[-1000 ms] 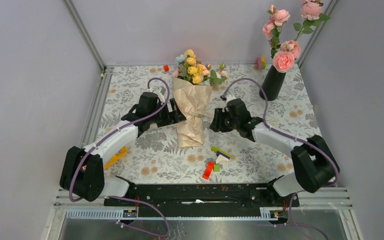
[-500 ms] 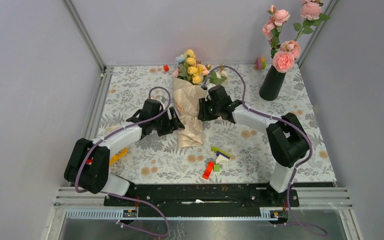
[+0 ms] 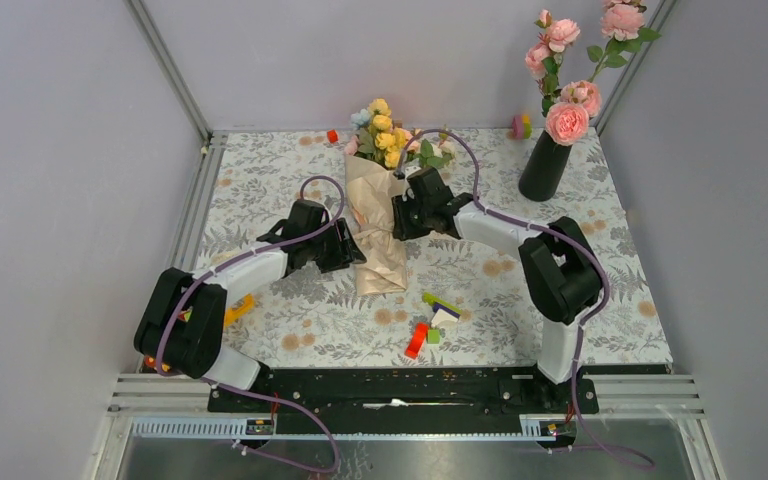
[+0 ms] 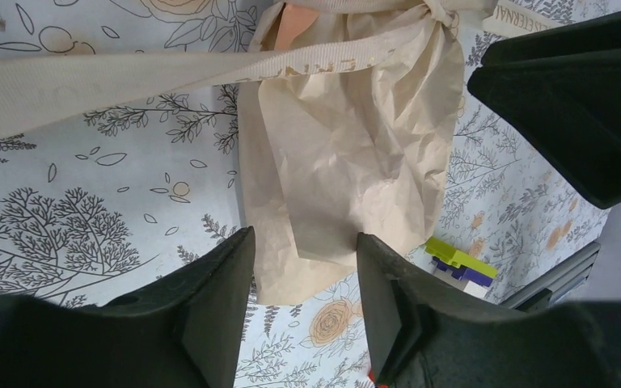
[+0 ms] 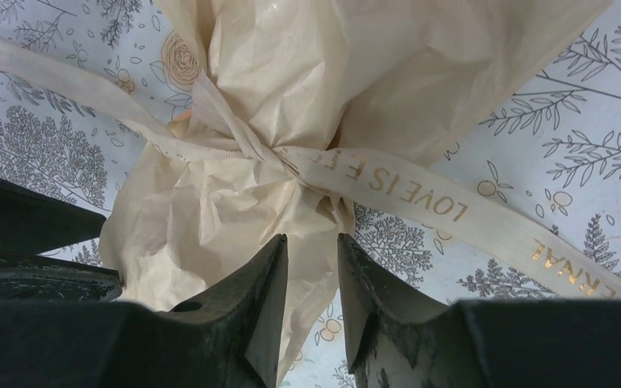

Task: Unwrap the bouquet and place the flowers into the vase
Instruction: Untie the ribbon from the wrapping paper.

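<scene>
At centre-left of the overhead view my left fingers [image 4: 238, 252] sit beside the lower left of the bouquet [image 3: 380, 240], standing apart; the wrist view shows the end of the paper [image 4: 348, 153] and a strip of counter [image 4: 97, 178] between them. The bouquet lies mid-frame, the flowers [image 3: 388, 128] at its upper end, the ribbon [image 5: 404, 187] knotted round its waist; my right fingers [image 5: 271, 271] sit at its right by the knot, only a narrow slit between them, and I cannot tell whether they pinch paper; the vase [image 3: 545, 168] stands upper right, holding pink roses [image 3: 567, 122], well apart from the bouquet.
</scene>
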Controlling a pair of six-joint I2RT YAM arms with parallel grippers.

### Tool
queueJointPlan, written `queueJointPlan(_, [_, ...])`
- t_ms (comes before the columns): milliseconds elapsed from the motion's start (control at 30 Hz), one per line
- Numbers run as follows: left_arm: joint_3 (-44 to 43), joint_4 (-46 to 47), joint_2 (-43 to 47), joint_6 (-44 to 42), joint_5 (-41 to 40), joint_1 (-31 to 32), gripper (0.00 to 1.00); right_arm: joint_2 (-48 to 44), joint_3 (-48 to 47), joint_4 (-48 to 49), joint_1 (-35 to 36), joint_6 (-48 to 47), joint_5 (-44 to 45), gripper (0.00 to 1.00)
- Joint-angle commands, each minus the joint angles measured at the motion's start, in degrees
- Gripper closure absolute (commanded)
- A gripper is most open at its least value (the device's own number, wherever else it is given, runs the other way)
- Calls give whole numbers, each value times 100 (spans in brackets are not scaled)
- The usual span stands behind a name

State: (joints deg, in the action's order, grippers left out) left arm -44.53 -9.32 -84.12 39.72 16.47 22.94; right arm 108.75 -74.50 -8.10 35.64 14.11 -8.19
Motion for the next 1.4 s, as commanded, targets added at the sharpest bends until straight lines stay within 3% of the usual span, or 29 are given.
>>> queueJointPlan(0, [-157, 220, -60, -17, -30, 26, 50, 146, -366, -71, 68, -151, 78, 64])
queueJointPlan(633, [-163, 374, -268, 62, 59, 26, 57, 681, -861, -198, 69, -98, 89, 68])
queueJointPlan(900, [-128, 452, -377, 79, 47, 26, 65, 741, -917, -203, 76, -70, 89, 77])
queueJointPlan(1133, [-62, 464, -428, 79, -38, 26, 78, 656, -829, -184, 74, -47, 204, 96])
queueJointPlan(1367, [27, 458, -514, 88, -109, 26, 99, 479, -594, -154, 67, 115, 430, 100])
